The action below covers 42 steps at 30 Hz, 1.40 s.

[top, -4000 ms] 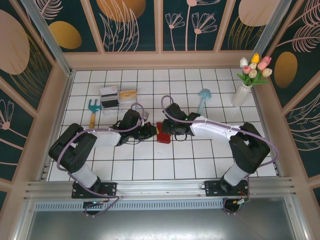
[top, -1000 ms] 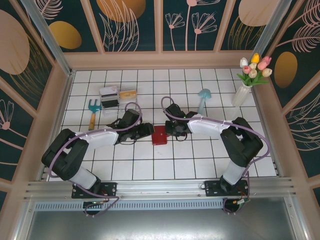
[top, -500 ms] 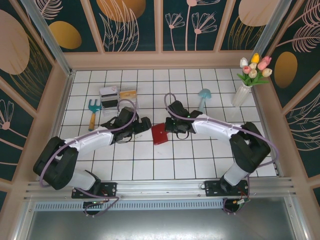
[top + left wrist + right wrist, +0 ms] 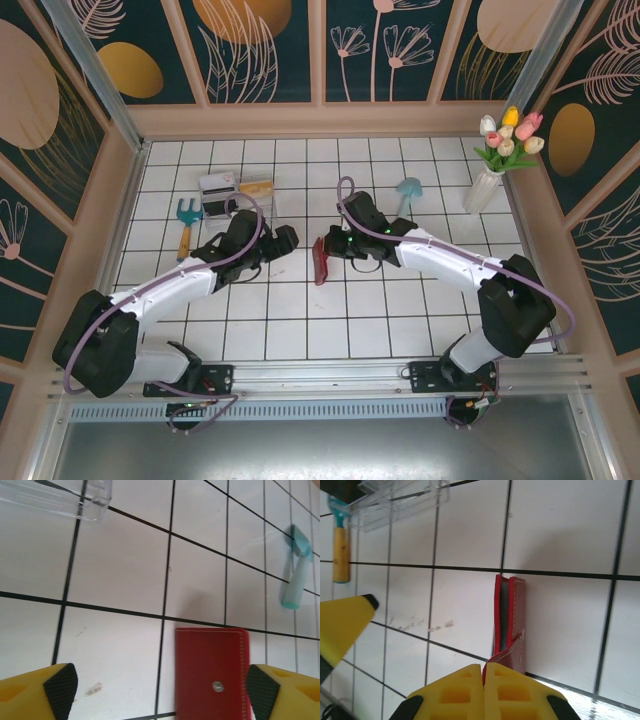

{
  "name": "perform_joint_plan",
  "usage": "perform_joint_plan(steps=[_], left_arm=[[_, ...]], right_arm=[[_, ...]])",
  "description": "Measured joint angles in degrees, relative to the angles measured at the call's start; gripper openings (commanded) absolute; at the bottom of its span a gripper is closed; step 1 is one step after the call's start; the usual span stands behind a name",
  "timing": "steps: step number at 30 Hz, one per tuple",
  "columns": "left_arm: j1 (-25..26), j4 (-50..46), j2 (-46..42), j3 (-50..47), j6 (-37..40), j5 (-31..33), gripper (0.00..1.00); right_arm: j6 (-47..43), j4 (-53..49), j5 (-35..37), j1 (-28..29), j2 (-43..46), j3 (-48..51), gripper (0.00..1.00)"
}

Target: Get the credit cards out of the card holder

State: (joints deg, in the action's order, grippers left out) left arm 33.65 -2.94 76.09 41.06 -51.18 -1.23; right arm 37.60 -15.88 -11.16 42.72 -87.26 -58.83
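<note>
The red card holder (image 4: 320, 261) hangs tipped up on its edge above the white tiles at mid-table. My right gripper (image 4: 332, 249) is shut on its small red snap tab (image 4: 503, 655), and the right wrist view shows the holder (image 4: 516, 611) edge-on with a thin grey-blue gap between its covers. My left gripper (image 4: 286, 240) hangs open just left of it. In the left wrist view the red cover (image 4: 212, 672) with its metal snap lies between my open fingers (image 4: 61, 685), nearer the right one. The credit cards are hidden.
A clear plastic box (image 4: 220, 192) with a yellowish block beside it sits at the back left, also seen as a clear box (image 4: 400, 502). A teal-and-orange rake (image 4: 187, 222) lies left. A teal scoop (image 4: 407, 195) and a tulip vase (image 4: 490, 180) stand right.
The card holder lay flat a second ago; my right gripper has lifted it off the table by the tab. My left gripper has backed off up and to the left.
</note>
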Motion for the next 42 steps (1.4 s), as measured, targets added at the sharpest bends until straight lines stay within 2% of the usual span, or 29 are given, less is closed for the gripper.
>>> perform_joint_plan(steps=[4,8,13,18,20,32,38,42], left_arm=[[0.0,0.8,0.2,0.0,-0.2,-1.4,0.80],[0.0,2.0,2.1,0.0,-0.9,-2.2,0.69],[0.0,2.6,7.2,0.0,-1.1,-5.0,0.60],[0.0,4.5,9.6,0.0,-1.0,-9.0,0.42],[0.0,5.5,10.6,0.0,-0.9,-10.4,0.37],[0.0,10.3,16.3,0.0,-0.9,-17.8,0.33],[0.0,10.9,18.2,0.0,-0.7,-19.4,0.39],[0.0,10.9,18.8,0.4,-0.5,-19.4,0.40]], right_arm=[[0.0,2.3,-2.8,0.0,0.0,0.0,0.00],[0.2,3.0,-3.5,0.0,0.0,0.0,0.00],[0.5,0.2,0.5,-0.3,-0.1,0.0,0.00],[1.1,-2.1,4.3,-2.4,0.0,1.0,0.00],[1.4,-2.9,5.6,-3.5,0.0,2.0,0.00],[1.6,-5.3,9.7,-5.1,-4.2,4.4,0.00],[1.6,-5.7,11.2,-5.2,-6.3,4.4,0.04],[1.6,-5.9,11.8,-5.2,-7.0,4.4,0.04]])
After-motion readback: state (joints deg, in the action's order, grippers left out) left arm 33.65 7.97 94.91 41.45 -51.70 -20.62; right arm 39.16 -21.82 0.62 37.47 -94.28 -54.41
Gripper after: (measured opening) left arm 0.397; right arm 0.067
